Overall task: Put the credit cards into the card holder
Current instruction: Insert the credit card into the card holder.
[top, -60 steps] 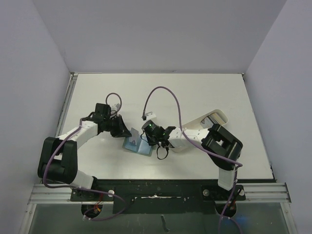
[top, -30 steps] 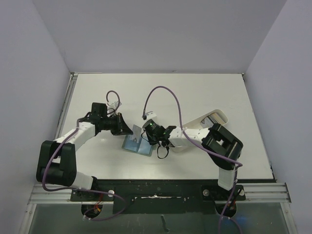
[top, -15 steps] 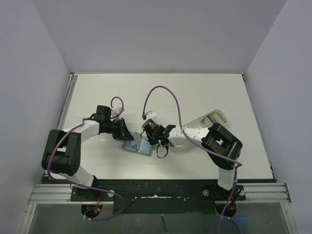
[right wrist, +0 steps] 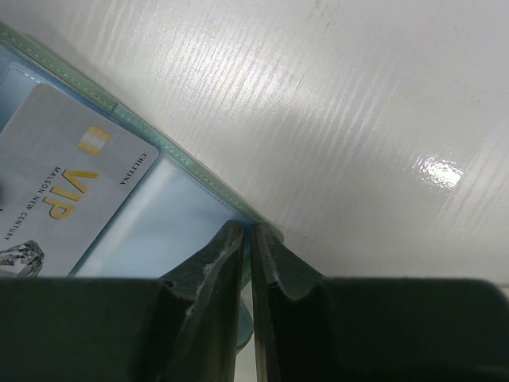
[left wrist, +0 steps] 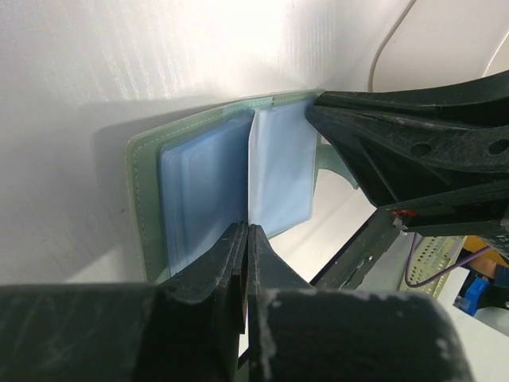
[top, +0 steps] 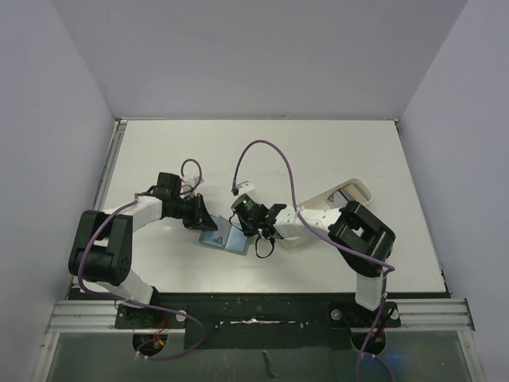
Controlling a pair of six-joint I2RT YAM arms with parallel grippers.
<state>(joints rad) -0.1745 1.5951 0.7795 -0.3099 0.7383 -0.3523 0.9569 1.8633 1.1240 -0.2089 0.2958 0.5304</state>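
Observation:
The card holder lies open between the arms, green-rimmed and pale blue inside. My left gripper hangs over its left half, shut on a thin pale credit card. I see that card edge-on, reaching toward the fold. My right gripper is shut on the green rim at a corner of the card holder. In the right wrist view a silvery VIP credit card shows against the blue lining. I cannot tell whether it is the card my left gripper holds.
A long white oval tray stands at the right, partly under the right arm, with something flat in it. A purple cable loops over the table behind the grippers. The walls stand close on both sides.
My left gripper has moved slightly down with its card, staying over the left half of the card holder. The right gripper has kept its hold and barely moved.

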